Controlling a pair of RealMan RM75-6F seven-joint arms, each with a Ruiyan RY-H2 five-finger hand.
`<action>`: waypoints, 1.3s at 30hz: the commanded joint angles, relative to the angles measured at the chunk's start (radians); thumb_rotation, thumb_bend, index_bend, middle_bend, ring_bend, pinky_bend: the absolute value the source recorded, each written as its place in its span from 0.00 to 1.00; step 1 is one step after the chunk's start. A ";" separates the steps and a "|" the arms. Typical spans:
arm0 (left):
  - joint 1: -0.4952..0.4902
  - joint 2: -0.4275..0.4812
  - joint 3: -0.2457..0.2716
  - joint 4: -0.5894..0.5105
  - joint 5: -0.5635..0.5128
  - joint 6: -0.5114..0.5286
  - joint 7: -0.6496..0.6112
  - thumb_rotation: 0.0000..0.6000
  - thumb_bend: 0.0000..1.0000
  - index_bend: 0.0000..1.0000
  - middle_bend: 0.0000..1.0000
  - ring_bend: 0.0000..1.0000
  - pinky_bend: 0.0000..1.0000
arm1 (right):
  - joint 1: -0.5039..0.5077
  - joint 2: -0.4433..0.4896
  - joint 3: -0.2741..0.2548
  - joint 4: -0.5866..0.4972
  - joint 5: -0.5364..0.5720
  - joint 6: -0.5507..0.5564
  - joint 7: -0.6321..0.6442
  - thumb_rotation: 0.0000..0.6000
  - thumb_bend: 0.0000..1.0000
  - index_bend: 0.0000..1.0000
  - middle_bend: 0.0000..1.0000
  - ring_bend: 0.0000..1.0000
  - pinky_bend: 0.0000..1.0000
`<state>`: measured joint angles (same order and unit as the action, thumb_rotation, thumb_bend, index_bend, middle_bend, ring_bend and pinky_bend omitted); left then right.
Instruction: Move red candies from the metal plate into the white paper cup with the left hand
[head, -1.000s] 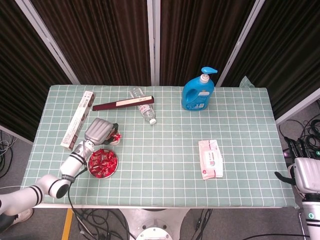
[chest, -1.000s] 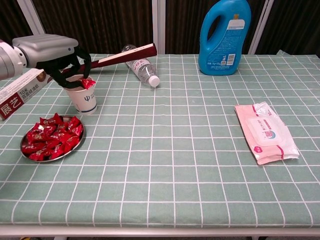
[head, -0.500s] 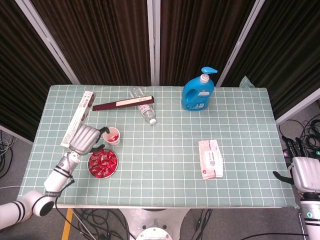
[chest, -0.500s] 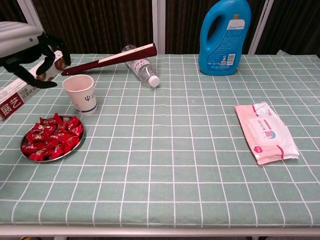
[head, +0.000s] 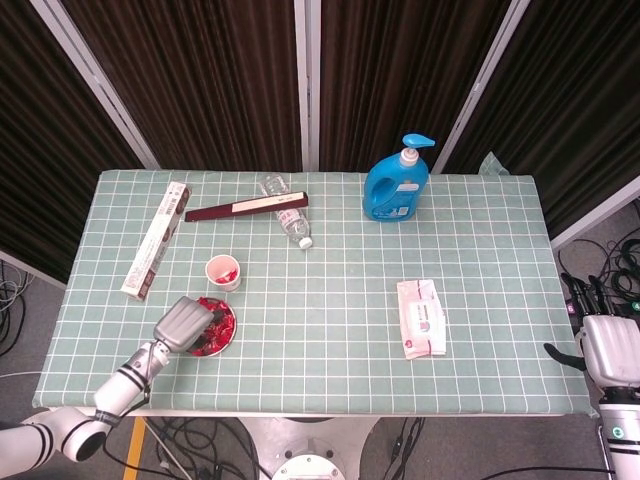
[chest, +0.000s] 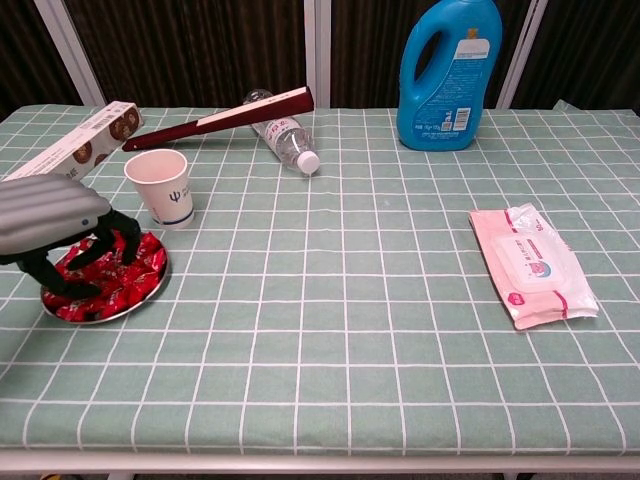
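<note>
The metal plate (chest: 120, 305) (head: 229, 330) with several red candies (chest: 115, 285) sits near the table's front left. My left hand (chest: 60, 235) (head: 187, 325) hovers low over it, palm down, fingers spread and pointing into the pile; nothing shows as held. The white paper cup (chest: 159, 189) (head: 222, 272) stands upright just behind the plate, with a red candy showing inside it in the head view. My right hand (head: 612, 348) hangs off the table's right edge, holding nothing; the chest view does not show it.
A long biscuit box (chest: 70, 150) lies at far left, a dark red folded fan (chest: 222, 117) and a toppled water bottle (chest: 285, 138) behind the cup. A blue detergent bottle (chest: 448, 70) stands at the back, and a pink wipes pack (chest: 535, 265) lies right.
My left hand has come back from above the cup, past the box side, down over the plate. A candy now lies in the cup. The right hand has hardly moved.
</note>
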<state>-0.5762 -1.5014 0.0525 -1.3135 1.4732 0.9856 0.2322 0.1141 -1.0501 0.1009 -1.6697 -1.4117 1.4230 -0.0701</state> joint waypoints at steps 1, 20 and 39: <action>0.007 -0.013 -0.003 0.020 -0.023 -0.012 0.014 1.00 0.26 0.53 0.84 0.93 1.00 | 0.000 -0.001 -0.001 -0.001 0.000 -0.001 -0.002 1.00 0.02 0.00 0.13 0.00 0.30; -0.001 -0.023 -0.042 0.030 -0.099 -0.046 0.096 1.00 0.26 0.52 0.84 0.93 1.00 | 0.001 0.000 0.001 -0.001 0.011 -0.007 -0.003 1.00 0.02 0.00 0.13 0.00 0.31; -0.007 -0.041 -0.041 0.055 -0.106 -0.060 0.091 1.00 0.35 0.67 0.86 0.94 1.00 | -0.005 0.004 -0.002 -0.003 0.009 -0.003 0.006 1.00 0.02 0.00 0.13 0.00 0.32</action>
<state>-0.5836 -1.5411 0.0100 -1.2605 1.3633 0.9236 0.3271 0.1096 -1.0457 0.0984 -1.6731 -1.4026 1.4200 -0.0641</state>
